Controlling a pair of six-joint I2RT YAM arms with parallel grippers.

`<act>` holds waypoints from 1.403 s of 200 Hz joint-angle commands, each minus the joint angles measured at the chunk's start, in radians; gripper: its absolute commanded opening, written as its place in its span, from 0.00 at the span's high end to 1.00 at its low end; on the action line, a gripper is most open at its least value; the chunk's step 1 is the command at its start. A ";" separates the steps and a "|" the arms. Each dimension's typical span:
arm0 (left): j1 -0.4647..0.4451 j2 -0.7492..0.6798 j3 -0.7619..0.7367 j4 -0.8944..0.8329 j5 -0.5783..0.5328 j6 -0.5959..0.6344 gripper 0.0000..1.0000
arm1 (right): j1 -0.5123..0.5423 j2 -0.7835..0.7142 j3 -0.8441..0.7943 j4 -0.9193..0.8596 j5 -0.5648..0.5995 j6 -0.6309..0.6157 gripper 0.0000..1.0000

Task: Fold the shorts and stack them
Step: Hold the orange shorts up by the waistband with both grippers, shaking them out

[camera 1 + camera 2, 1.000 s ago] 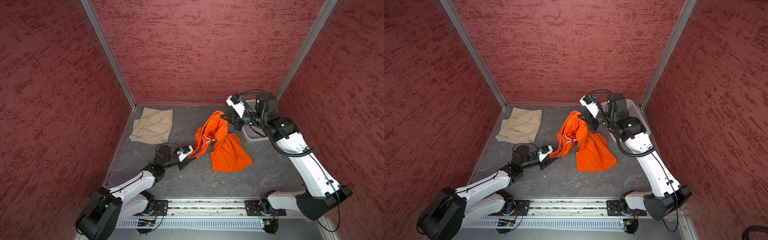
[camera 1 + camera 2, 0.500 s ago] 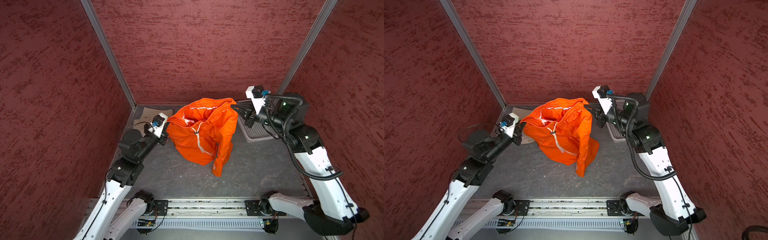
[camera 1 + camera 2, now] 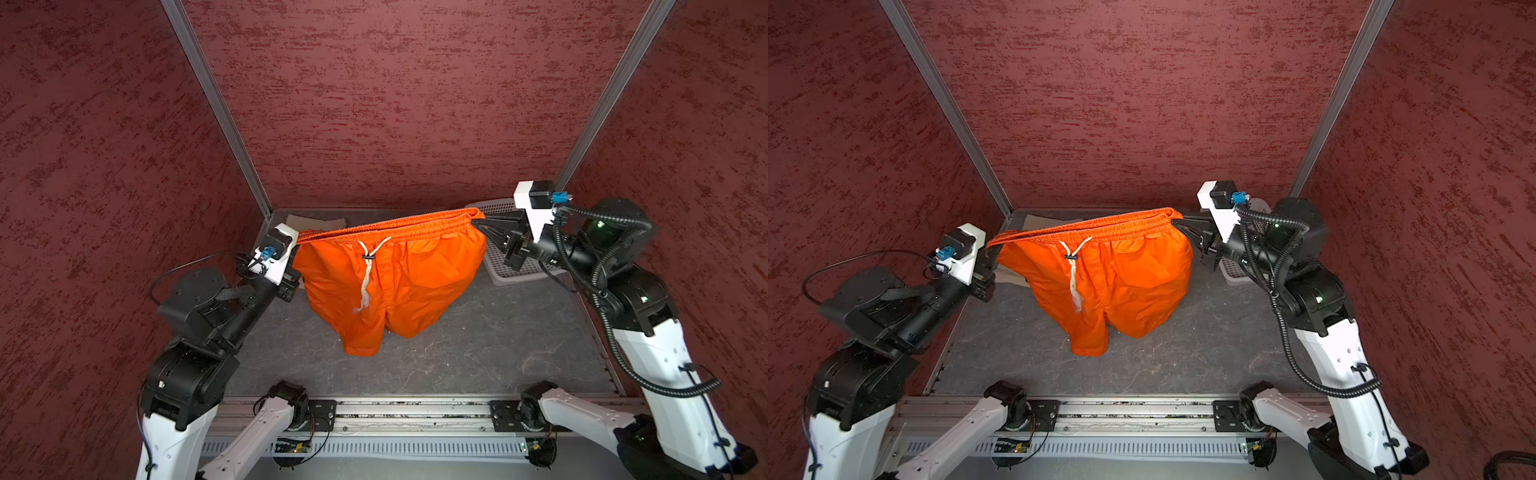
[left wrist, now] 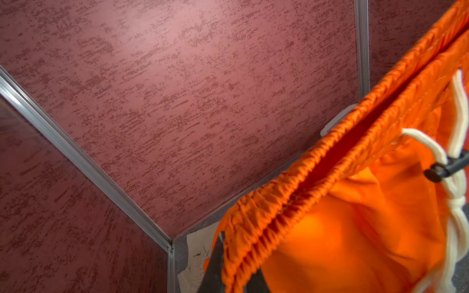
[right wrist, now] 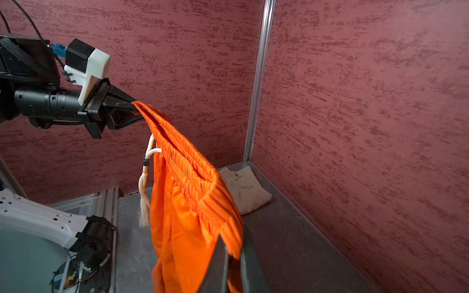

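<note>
My left claw [image 5: 134, 106] was clamped on one end of the elastic waistband of the orange shorts [image 3: 390, 282], and my right claw [image 3: 477, 223] was pinched tight on the other end. The waistband ran taut between the two, raised above the table [image 3: 457, 357]. In both top views the shorts hung with their front facing the camera, both legs dangling side by side. The lower hems came close to the grey surface, though I could not tell whether they touched it. A white drawstring [image 3: 368, 270] with a small dark toggle hung down the front, frayed at its end. The beige shorts [image 5: 245, 190] lay in a flat bundle on the table in the far left corner, behind the orange pair and apart from it. They were mostly hidden in both top views and plain in the right wrist view. A white perforated basket [image 3: 521, 272] sat on the table at the far right, below my right wrist.
</note>
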 commanded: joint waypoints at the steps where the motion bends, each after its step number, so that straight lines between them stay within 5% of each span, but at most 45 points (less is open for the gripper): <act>1: 0.022 -0.011 0.031 -0.033 -0.118 0.018 0.95 | -0.014 -0.008 -0.007 0.014 0.004 0.045 1.00; 47: 0.027 0.097 0.022 0.025 -0.075 0.005 0.95 | -0.017 0.110 0.057 -0.015 0.192 0.056 1.00; 83: 0.101 0.242 0.092 0.044 0.038 -0.019 0.95 | -0.025 0.252 0.167 0.016 0.231 0.068 1.00; 111: 0.141 0.256 0.145 0.031 0.069 -0.024 0.95 | -0.026 0.301 0.260 0.018 0.161 0.093 1.00; 158: 0.150 0.079 0.137 -0.035 0.042 -0.007 0.96 | -0.026 0.248 0.344 -0.111 -0.065 0.069 1.00; 198: 0.150 -0.011 0.131 -0.043 0.000 0.038 0.97 | -0.026 0.170 0.363 -0.204 -0.032 0.131 1.00; 244: 0.153 0.215 0.197 0.015 0.017 0.093 0.97 | -0.027 0.306 0.438 -0.283 0.092 0.200 1.00; 280: 0.218 0.516 0.307 0.075 0.142 0.092 0.98 | -0.081 0.465 0.343 -0.195 0.180 0.219 1.00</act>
